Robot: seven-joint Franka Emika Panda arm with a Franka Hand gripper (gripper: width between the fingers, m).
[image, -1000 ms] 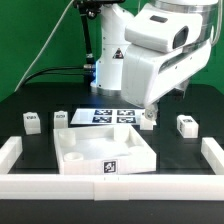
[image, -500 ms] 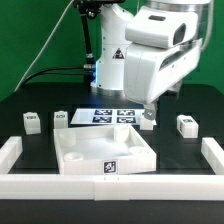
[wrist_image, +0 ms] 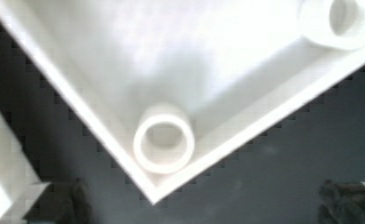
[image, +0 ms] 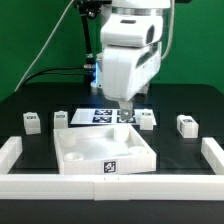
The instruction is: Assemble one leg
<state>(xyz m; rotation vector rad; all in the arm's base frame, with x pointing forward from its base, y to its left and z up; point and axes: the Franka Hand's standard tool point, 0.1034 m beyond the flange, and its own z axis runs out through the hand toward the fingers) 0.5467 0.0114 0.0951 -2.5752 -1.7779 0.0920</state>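
Four small white legs with tags stand on the black table: two at the exterior view's left (image: 32,121) (image: 62,118) and two at its right (image: 147,119) (image: 186,124). The large white tray-like piece (image: 80,157) lies in the middle. My gripper (image: 127,106) hangs over the tray's far edge, to the left of the nearest right leg. In the wrist view the gripper (wrist_image: 200,205) is open and empty, with dark fingertips (wrist_image: 54,200) far apart. Below it is a corner of the tray (wrist_image: 197,80) with a round socket (wrist_image: 165,140). A leg shows at the wrist view's left edge.
The marker board (image: 103,115) lies behind the tray, partly hidden by the arm. White rails border the table at the exterior view's left (image: 10,152), right (image: 213,152) and front (image: 110,186). A black cable (image: 50,60) runs behind at the left.
The arm has swung toward the exterior view's left. The gripper moved from over the nearer right leg to over the tray's far edge. No part has moved.
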